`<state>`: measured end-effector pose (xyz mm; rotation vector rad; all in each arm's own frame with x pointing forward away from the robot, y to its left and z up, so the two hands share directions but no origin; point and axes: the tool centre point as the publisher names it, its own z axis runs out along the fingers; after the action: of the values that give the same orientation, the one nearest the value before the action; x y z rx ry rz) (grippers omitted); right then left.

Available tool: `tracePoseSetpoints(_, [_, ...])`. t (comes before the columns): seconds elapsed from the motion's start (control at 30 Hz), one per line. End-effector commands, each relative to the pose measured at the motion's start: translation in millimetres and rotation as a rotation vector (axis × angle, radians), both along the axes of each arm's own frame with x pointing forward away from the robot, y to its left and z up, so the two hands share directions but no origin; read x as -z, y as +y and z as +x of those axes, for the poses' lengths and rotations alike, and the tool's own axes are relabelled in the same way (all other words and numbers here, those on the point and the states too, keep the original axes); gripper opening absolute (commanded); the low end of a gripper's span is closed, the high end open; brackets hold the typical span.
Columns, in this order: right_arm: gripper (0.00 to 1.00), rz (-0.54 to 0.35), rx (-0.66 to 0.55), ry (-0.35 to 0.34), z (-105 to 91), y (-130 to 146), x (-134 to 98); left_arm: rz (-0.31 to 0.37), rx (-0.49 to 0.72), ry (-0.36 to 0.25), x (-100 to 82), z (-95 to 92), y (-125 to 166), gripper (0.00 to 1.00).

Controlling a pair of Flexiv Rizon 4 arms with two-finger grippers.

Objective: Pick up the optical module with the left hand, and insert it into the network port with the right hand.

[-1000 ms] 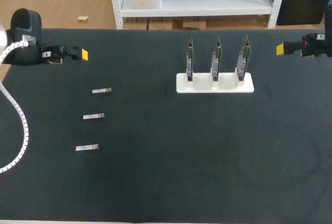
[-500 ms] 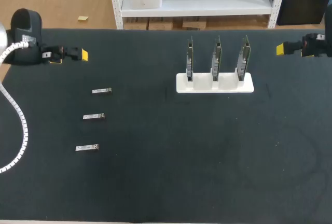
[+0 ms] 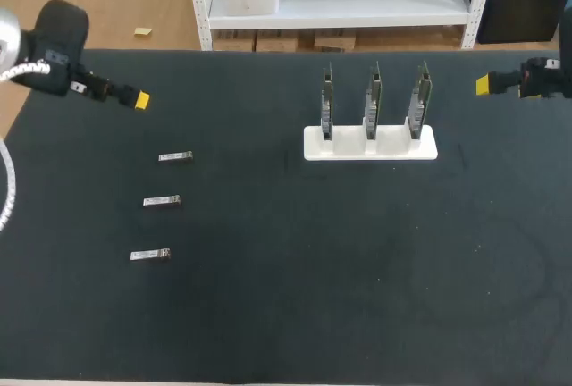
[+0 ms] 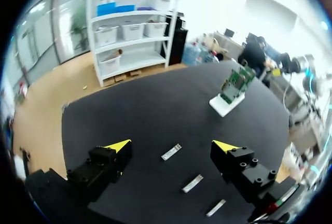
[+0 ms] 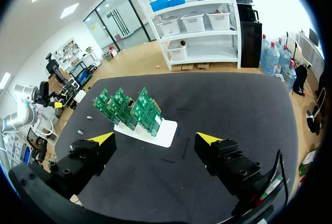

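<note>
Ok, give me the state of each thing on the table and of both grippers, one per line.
left gripper: open, empty
right gripper: open, empty
far optical module: lying flat on the table, not gripped
middle optical module: lying flat, not gripped
near optical module: lying flat, not gripped
white holder: upright, holding three circuit boards

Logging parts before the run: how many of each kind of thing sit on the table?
Optical modules: 3
Circuit boards: 3
White stand: 1
Total: 7
</note>
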<state>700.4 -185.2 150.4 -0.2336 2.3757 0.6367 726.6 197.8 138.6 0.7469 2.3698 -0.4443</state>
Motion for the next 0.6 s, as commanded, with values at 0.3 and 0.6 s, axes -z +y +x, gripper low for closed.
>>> tracePoseSetpoints(0.3, [1.00, -0.001, 0.003, -0.001, -0.6, 0.5, -0.2, 0.512, 0.542, -0.016, 48.3, 22.2, -7.0, 1.00])
tracePoseSetpoints(0.6, [1.00, -0.001, 0.003, -0.001, -0.6, 0.5, -0.2, 0.629, 0.752, 0.020, 88.4, 16.7, -14.8, 1.00])
